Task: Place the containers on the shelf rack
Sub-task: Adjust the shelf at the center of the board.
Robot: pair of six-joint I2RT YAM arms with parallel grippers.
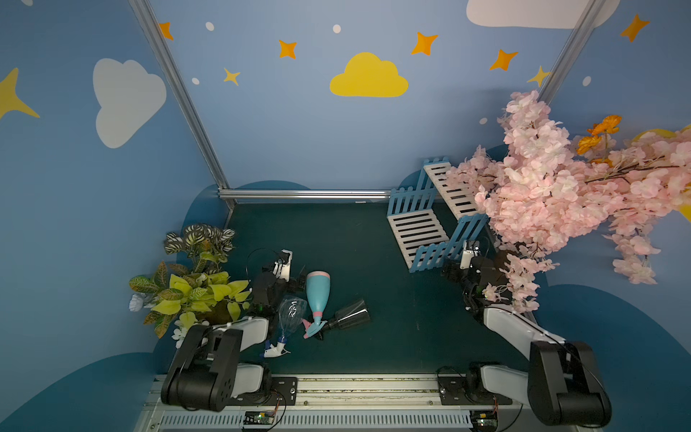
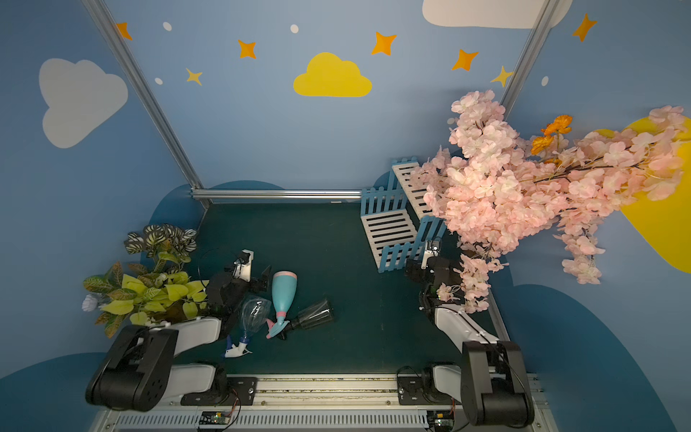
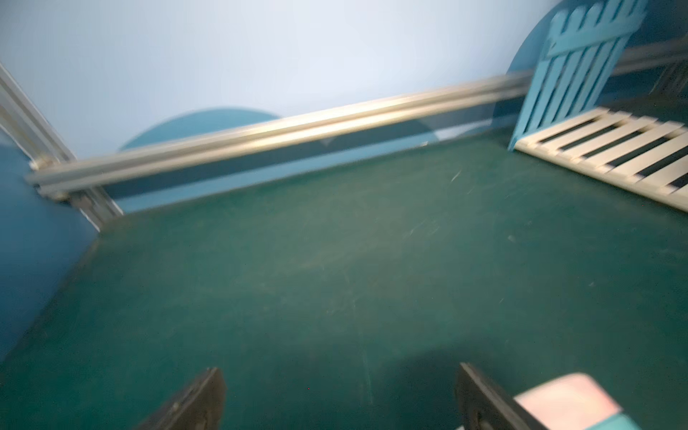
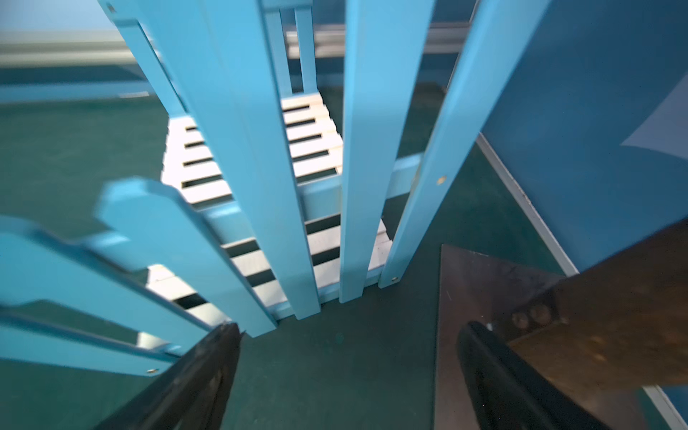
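A pink blossom branch overhangs the upper tier of your shelf rack at the worktop's far right, and a leafy plant crowds your left arm. All three bottles lie on their sides. The light-blue bottle is just beside your wide-open left gripper, with the clear bottle and dark bottle flanking it. Your right gripper, also open, sits close against the rack's picket side.

No writing, number or brand is legible anywhere. Any print on the small green circuit board is too tiny to read.
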